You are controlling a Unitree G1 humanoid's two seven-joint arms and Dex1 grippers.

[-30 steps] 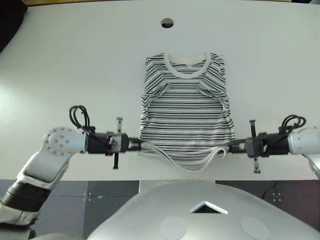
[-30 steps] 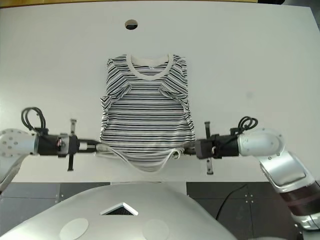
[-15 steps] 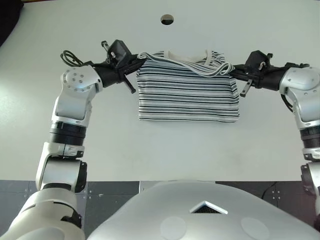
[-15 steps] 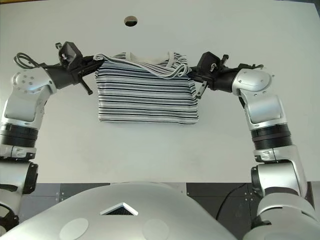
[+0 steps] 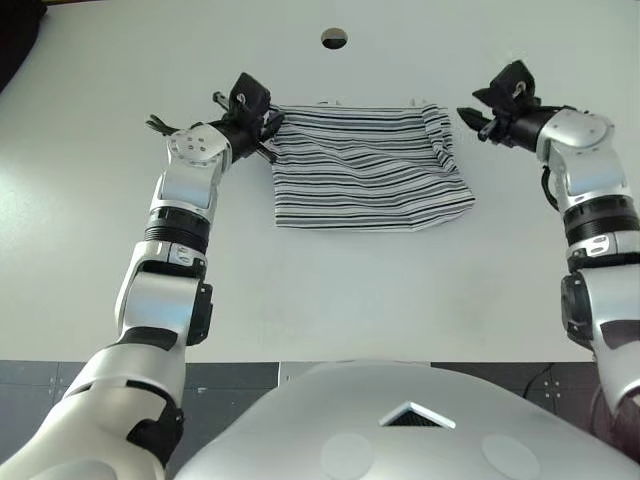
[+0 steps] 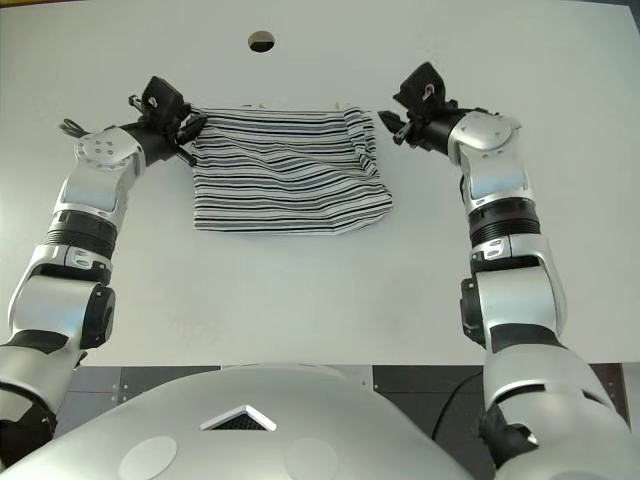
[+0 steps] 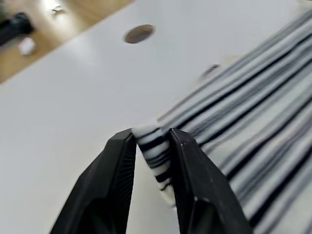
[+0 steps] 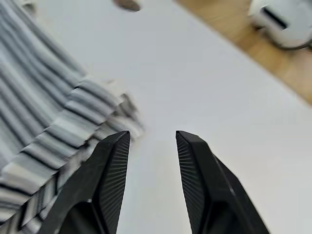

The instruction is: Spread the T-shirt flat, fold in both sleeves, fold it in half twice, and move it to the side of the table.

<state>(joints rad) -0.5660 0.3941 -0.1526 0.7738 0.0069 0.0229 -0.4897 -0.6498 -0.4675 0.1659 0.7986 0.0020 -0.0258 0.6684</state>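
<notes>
Striped T-shirt (image 5: 370, 170) folded, sleeves hidden, left gripper (image 7: 151, 134) pinching corner, right gripper (image 8: 152, 134) parted

A wide white table (image 5: 300, 290) with a small round hole (image 5: 334, 39) near its far edge stands on a wooden floor (image 8: 219, 19), and a dark tiled floor (image 5: 230, 385) shows below its near edge.

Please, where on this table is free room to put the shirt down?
The table is bare in the wide strip between the T-shirt and the near edge, and toward both side edges. Crowded: the shirt's far corners, where the left gripper pinches one and the open right gripper stands beside the other.
</notes>
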